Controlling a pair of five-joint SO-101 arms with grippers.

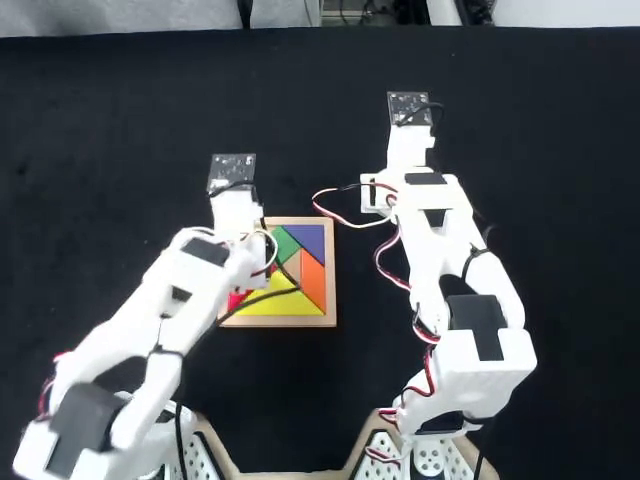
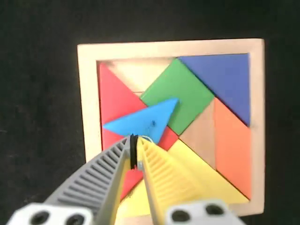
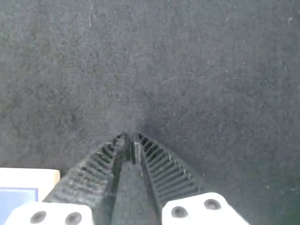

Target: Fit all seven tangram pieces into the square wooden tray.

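Observation:
The square wooden tray [image 2: 87,98] lies on black cloth. In it are a red triangle [image 2: 115,101], a green square [image 2: 185,91], a dark blue triangle [image 2: 225,79], an orange piece [image 2: 232,145] and a yellow triangle [image 2: 197,176]. Bare wood shows at one corner beside the red triangle, and a brown triangle lies between the green and orange pieces. My left gripper [image 2: 135,143] is shut on a corner of a light blue triangle [image 2: 145,119], held tilted over the red and green pieces. My right gripper [image 3: 129,143] is shut on nothing above the cloth, beside a tray corner [image 3: 28,177].
In the high view the left arm [image 1: 215,260] covers the left part of the tray [image 1: 330,285]. The right arm [image 1: 430,215] stands to the tray's right. Black cloth [image 1: 540,150] spreads all around, and its far edge meets a light surface at the back.

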